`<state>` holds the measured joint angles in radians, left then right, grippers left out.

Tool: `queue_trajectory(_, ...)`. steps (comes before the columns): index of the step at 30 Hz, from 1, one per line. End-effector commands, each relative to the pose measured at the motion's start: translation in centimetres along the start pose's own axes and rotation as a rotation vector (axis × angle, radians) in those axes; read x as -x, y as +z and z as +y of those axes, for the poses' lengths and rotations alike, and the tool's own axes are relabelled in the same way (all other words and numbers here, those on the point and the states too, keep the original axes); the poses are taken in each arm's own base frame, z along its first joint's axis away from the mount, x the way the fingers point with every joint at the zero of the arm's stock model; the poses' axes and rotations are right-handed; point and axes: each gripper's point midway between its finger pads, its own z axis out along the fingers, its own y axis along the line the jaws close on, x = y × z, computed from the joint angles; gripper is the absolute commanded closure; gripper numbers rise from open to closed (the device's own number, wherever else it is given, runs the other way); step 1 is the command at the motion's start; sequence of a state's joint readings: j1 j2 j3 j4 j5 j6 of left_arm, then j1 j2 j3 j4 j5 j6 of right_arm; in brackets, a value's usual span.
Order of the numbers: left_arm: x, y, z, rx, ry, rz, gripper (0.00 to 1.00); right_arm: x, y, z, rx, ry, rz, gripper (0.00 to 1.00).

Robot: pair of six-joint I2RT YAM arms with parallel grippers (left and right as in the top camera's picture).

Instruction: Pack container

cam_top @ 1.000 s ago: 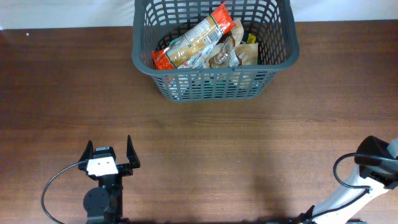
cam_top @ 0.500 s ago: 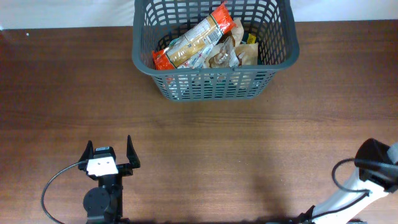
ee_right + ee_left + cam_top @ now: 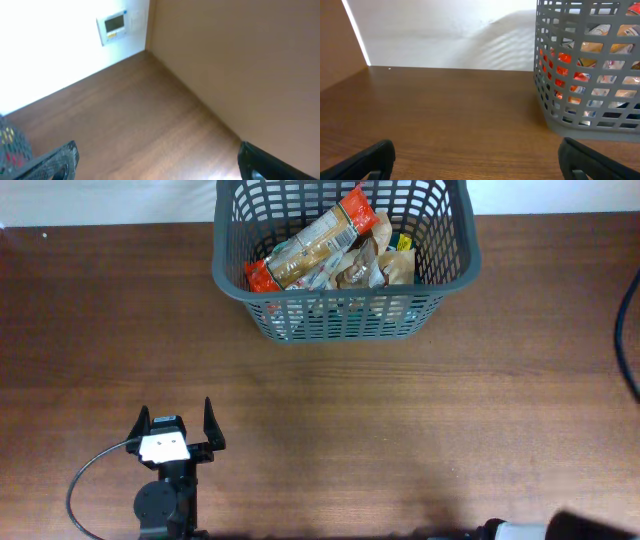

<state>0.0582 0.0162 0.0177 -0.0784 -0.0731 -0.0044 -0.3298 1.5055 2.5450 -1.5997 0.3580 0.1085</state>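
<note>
the container (image 3: pixel 345 315) sits top centre of the overhead frame with packets (image 3: pixel 315 245) heaped inside, so packing looks done. the left end effector (image 3: pixel 177 418), lower left, and the right end effector (image 3: pixel 157 156) both gape empty, the left one still, the right one rising well above the counter (image 3: pixel 400 410).

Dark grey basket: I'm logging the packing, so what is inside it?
Inside the dark grey slotted plastic basket a long orange-and-cream food packet lies on top of brown crinkled packets and a yellow packet. Anything beneath them, and the base, is covered.
</note>
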Motion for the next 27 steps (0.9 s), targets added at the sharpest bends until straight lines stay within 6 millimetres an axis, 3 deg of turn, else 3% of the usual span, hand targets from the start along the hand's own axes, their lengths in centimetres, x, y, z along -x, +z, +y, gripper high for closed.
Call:
queue_trajectory(1,-0.2,0.0,-0.4,-0.021,-0.013,-0.002,0.01,-2.4,0.6,0.5,0.014,-0.026,0.069,0.01)
queue_trajectory(9,-0.2,0.0,-0.4,-0.021,-0.013,-0.002,0.01,-9.6,-0.9,-0.9,0.001,-0.068,0.181,0.01)
queue_trajectory(15,-0.2,0.0,-0.4,-0.021,-0.013,-0.002,0.01,-11.0,-0.7,-0.3,0.052,-0.039,0.107,0.01)
queue_trajectory(18,-0.2,0.0,-0.4,-0.021,-0.013,-0.002,0.01,-9.8,-1.0,3.1,0.239,-0.005,-0.026,0.01)
queue_trajectory(22,-0.2,0.0,-0.4,-0.021,-0.013,-0.001,0.01,-8.4,-3.0,8.6,0.563,0.004,-0.236,0.01)
queue_trajectory(27,-0.2,0.0,-0.4,-0.021,-0.013,-0.002,0.01,-10.5,-3.2,11.6,0.739,-0.014,-0.343,0.01)
